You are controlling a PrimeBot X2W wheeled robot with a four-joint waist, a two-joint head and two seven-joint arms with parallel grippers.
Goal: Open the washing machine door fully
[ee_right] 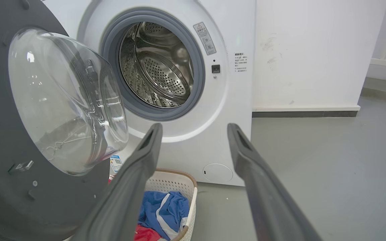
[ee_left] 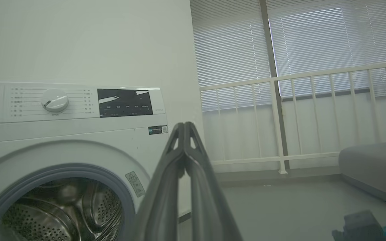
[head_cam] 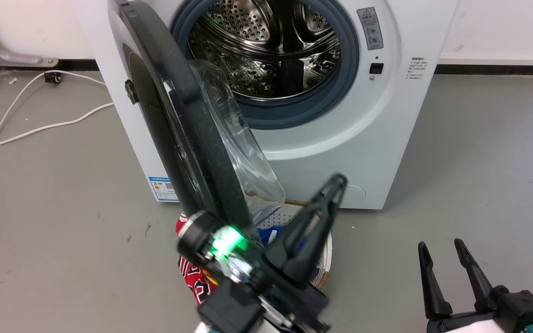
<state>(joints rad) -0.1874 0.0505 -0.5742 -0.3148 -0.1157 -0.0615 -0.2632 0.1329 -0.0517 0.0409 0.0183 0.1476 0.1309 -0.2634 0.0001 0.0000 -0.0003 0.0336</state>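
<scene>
Black fingers of the left gripper (head_cam: pixel 336 185) nearest, pressed tight together with nothing between them, just right of the near edge of the washing machine door (head_cam: pixel 201 129). Over on the right, the right gripper (head_cam: pixel 440 247), down low, fingers spread wide and holding nothing. A bit farther, a white basket (ee_right: pixel 176 182) with holes, with red and blue clothes (ee_right: pixel 161 207) inside. Above it the door, sticking out from the left side of the washing machine (head_cam: pixel 387 138), about half open, not yet all the way back. Probably heavy and stiff, swinging only on its hinge; shiny rim likely slippery, glass bowl (ee_right: pixel 65 100) easy to break. Best to push on the wide dark rim near the free edge, away from the glass. Farthest, the steel drum (head_cam: pixel 271 46) inside its grey ring (head_cam: pixel 294 115). Counted: two grippers, one door, one machine, one basket, one drum.
</scene>
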